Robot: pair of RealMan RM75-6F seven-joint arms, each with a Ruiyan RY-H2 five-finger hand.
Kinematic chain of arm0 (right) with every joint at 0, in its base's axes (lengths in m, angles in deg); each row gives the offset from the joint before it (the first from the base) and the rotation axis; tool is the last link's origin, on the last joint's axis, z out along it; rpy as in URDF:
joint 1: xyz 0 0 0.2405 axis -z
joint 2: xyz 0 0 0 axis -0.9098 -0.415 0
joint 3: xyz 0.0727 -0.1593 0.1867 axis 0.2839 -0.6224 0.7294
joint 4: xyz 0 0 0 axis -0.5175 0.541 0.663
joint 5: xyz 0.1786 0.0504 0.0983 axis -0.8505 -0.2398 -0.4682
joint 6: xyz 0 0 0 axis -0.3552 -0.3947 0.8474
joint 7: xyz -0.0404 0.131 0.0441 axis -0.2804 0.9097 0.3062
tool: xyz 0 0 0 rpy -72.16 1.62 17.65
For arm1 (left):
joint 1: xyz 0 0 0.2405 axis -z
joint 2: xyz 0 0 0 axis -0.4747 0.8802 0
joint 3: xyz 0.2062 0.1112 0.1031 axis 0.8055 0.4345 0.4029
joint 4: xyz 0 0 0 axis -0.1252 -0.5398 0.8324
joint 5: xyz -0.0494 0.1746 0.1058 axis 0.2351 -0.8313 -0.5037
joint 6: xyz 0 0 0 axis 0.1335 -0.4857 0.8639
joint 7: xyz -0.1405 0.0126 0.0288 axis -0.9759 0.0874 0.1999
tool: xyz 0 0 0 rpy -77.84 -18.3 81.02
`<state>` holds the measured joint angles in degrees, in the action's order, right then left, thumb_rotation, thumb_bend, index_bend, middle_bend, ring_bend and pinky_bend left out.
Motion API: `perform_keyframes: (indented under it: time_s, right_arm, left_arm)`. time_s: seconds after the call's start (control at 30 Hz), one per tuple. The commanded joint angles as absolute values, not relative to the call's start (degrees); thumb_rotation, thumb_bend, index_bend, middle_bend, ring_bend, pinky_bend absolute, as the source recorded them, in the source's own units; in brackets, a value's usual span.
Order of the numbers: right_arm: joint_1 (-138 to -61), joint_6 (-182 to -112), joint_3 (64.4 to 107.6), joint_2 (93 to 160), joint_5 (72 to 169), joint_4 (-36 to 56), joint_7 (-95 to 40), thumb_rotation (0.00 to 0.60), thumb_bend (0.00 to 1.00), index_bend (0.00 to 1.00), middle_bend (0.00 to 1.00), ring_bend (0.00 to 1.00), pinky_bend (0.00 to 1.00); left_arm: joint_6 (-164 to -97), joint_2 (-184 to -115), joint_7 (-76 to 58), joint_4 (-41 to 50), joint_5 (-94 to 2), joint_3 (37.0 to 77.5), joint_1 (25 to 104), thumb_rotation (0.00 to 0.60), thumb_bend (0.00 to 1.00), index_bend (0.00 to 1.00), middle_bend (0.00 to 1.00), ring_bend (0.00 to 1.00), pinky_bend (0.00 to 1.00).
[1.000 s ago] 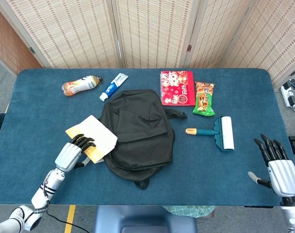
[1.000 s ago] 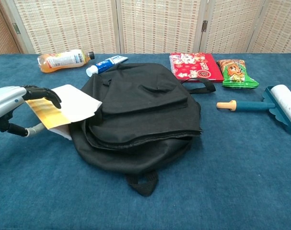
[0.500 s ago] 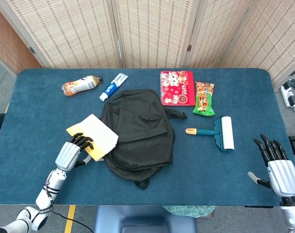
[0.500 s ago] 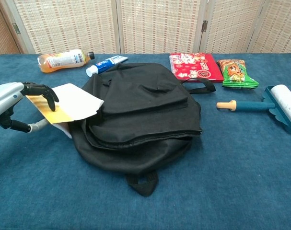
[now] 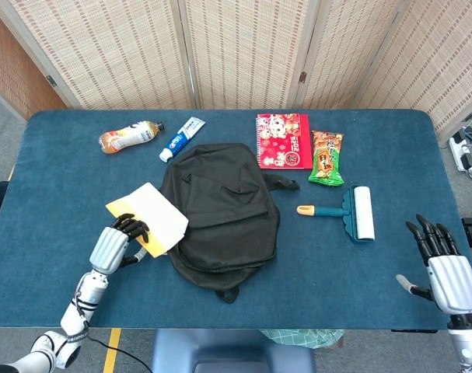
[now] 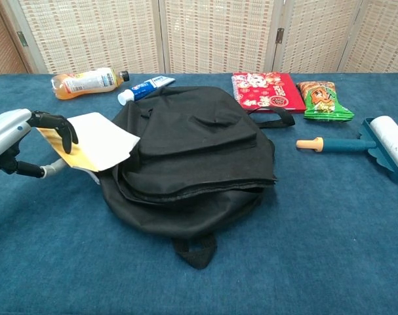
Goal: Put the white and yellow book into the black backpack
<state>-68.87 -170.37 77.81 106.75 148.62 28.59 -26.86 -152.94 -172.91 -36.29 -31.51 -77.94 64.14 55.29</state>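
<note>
Left hand grasps the book by its outer corner, dark fingers curled over the top; the book is raised off the table on the left side, its far edge touching the backpack flank. Right hand sits near the table's right front corner, fingers spread, holding nothing. Judgement: insertion is not underway; best to keep the book low and flat, aim its leading edge under the flap seam, and push steadily without shoving the bag. The opening isn't clearly visible.
</note>
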Motion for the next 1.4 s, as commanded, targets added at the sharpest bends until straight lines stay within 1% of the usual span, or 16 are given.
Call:
perform_keyframes:
  time_s: [0.03,0.23,0.37,0.57,0.7,0.8,0.9,1.0,1.1,1.27,1.4]
  right_arm:
    - [-69.0,-170.3,77.8,106.8,148.8,28.6,-26.9,0.600,0.14,0.00,0.02,0.08,0.06]
    - [-69.2,-170.3,77.7,106.8,149.4,28.8,-27.0,0.600,0.13,0.00,0.02,0.08,0.06]
    - [-69.7,-170.0,77.6,106.6,150.3,29.4,-27.5,0.600,0.13,0.00,0.02,0.08,0.06]
    - [-70.7,-169.3,77.6,106.5,151.7,30.6,-28.5,0.600,0.13,0.00,0.02,0.08,0.06]
    - [-72.2,-167.6,77.7,106.4,152.4,31.7,-29.6,0.600,0.14,0.00,0.02,0.09,0.06]
    - [-74.0,-164.8,77.5,106.2,153.3,33.2,-30.5,0.600,0.14,0.00,0.02,0.09,0.07]
    - [-76.4,-161.5,77.4,106.4,154.2,34.8,-31.1,0.600,0.17,0.00,0.03,0.10,0.12]
    - [-79.2,-157.4,77.5,107.0,154.5,36.5,-31.1,0.600,0.21,0.00,0.06,0.12,0.15]
    - [-82.7,-152.4,77.9,108.5,154.5,38.0,-32.1,0.600,0.21,0.00,0.09,0.14,0.18]
    - [-88.5,-144.3,79.5,111.9,152.1,39.2,-33.3,0.600,0.21,0.09,0.16,0.17,0.22]
    - [-93.3,-138.2,81.7,115.7,148.7,38.7,-34.5,0.600,0.23,0.13,0.18,0.19,0.23]
  left_arm:
    - [-154.5,-172.7,-37.1,-32.2,-78.2,64.1,54.9,0.600,0.50,0.67,0.50,0.43,0.28]
    - [-158.7,-170.3,-37.2,-31.5,-79.5,64.8,53.7,0.600,0.55,0.67,0.58,0.49,0.28]
    - [-161.2,-168.0,-36.9,-30.1,-80.0,64.9,52.9,0.600,0.57,0.67,0.63,0.52,0.29]
    - [-165.3,-164.5,-35.9,-27.4,-80.5,64.3,51.8,0.600,0.57,0.67,0.65,0.54,0.30]
    - [-167.7,-162.6,-34.7,-25.8,-80.8,63.8,51.4,0.600,0.57,0.68,0.66,0.54,0.30]
    - [-169.2,-161.3,-33.9,-24.4,-81.3,63.3,51.5,0.600,0.57,0.68,0.67,0.55,0.30]
    - [-170.6,-160.3,-32.8,-23.0,-82.0,63.1,51.7,0.600,0.57,0.68,0.67,0.55,0.30]
    - [-171.9,-159.6,-31.9,-21.7,-82.9,63.1,51.8,0.600,0.57,0.68,0.68,0.56,0.30]
    - [-173.3,-159.2,-30.3,-20.7,-84.3,63.2,52.1,0.600,0.57,0.68,0.68,0.56,0.30]
    - [-174.4,-158.8,-28.6,-19.2,-85.9,63.4,52.6,0.600,0.57,0.68,0.68,0.56,0.30]
    - [-174.7,-158.5,-27.7,-18.0,-86.9,63.6,53.0,0.600,0.56,0.69,0.68,0.56,0.30]
